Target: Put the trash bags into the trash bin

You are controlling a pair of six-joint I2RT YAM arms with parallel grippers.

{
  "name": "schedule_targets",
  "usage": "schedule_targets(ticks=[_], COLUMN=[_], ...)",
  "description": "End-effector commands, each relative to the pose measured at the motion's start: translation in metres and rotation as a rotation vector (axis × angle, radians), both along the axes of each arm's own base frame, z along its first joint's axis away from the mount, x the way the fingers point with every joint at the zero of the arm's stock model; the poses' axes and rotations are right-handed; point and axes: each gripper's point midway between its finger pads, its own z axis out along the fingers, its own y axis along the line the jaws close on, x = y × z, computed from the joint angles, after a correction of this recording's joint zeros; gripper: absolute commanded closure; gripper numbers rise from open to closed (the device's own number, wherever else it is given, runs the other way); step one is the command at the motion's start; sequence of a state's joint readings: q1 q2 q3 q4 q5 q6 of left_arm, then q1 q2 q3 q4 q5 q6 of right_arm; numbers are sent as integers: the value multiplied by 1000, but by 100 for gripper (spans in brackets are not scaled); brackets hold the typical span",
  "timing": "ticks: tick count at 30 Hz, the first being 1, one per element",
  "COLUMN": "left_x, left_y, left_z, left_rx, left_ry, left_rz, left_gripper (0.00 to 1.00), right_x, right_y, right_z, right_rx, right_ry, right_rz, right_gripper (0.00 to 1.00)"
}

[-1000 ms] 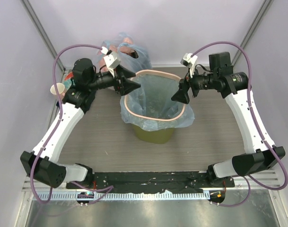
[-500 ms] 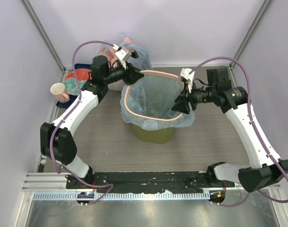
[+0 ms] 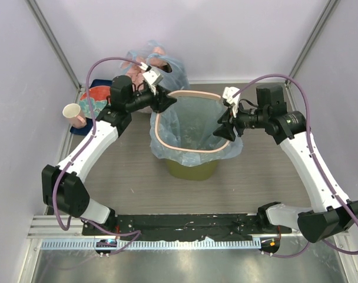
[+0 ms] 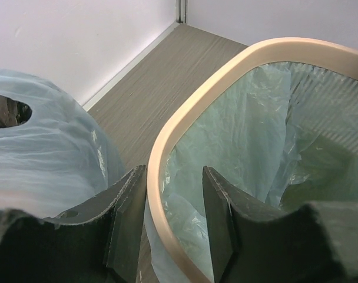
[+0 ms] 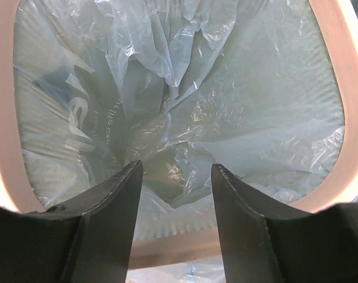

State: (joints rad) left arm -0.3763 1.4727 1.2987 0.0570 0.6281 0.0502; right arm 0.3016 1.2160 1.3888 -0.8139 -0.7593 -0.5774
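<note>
Centrally, the trash bin [image 3: 185,150] is standing with the trash bags [image 3: 194,121], a single thin light-blue film, already lining its inside. The film's mouth is folding over the bin's pinkish rim and hanging as a skirt down the bin's outside. At the bin's far-left corner the left gripper [image 3: 167,101] is straddling the rim. Its fingers are standing apart, one outside the bin and one inside over the film, and the rim is running through the gap close along the outer finger, unclamped. At the bin's right side the right gripper [image 3: 224,130] is hovering just inside the rim, fingers likewise apart and holding nothing, pointing across the opening. From both grippers the film is lying inward and below. The left is nearer the folded edge; the right is nearer the crumpled pleats sagging toward the bin's bottom. By this reading, any remaining seating is turning on that rim line. Behind the bin's far-left corner a knotted bag [image 3: 158,59] is sitting.
</note>
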Motion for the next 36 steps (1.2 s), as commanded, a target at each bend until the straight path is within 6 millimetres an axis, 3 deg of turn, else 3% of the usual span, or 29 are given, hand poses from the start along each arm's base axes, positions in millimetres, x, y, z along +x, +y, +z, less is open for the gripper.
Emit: schedule_targets(ticks=[1, 2, 5, 8, 12, 17, 21, 23, 26, 29, 32, 36], left_x=[-9, -13, -27, -31, -26, -21, -29, -29, -28, -28, -30, -44], left_y=[-4, -6, -15, -22, -19, -2, 8, 9, 9, 7, 6, 5], left_z=[44, 59, 78, 68, 34, -11, -36, -40, -22, 5, 37, 86], left_rx=[-16, -34, -78, -90, -49, 76, 135, 140, 106, 69, 9, -86], left_ry=[-91, -123, -155, -116, -67, -13, 7, 14, -37, -76, -130, -188], left_rz=[-48, -69, -160, -214, -190, -97, -76, -71, -56, -60, -71, -126], left_gripper=[53, 54, 54, 55, 55, 60, 60, 55, 43, 32, 26, 25], right_x=[-5, -6, -6, -1, -2, 3, -2, -2, -3, -4, -10, -14], right_y=[-2, 0, 8, 12, 9, 1, -2, -3, -4, -2, 2, 12], right_z=[29, 37, 63, 71, 40, 6, -13, -18, -23, -14, 8, 54], right_rx=[24, 45, 128, 154, 99, 28, -3, -18, -30, -14, 31, 152], right_ry=[8, 2, -11, -32, 3, 22, 52, 47, 48, 35, 10, -56], right_rz=[-30, -26, -21, -15, -7, -27, -12, -5, 3, 13, 28, 36], right_gripper=[41, 41, 39, 37, 36, 36, 36, 36, 36, 36, 30, 21])
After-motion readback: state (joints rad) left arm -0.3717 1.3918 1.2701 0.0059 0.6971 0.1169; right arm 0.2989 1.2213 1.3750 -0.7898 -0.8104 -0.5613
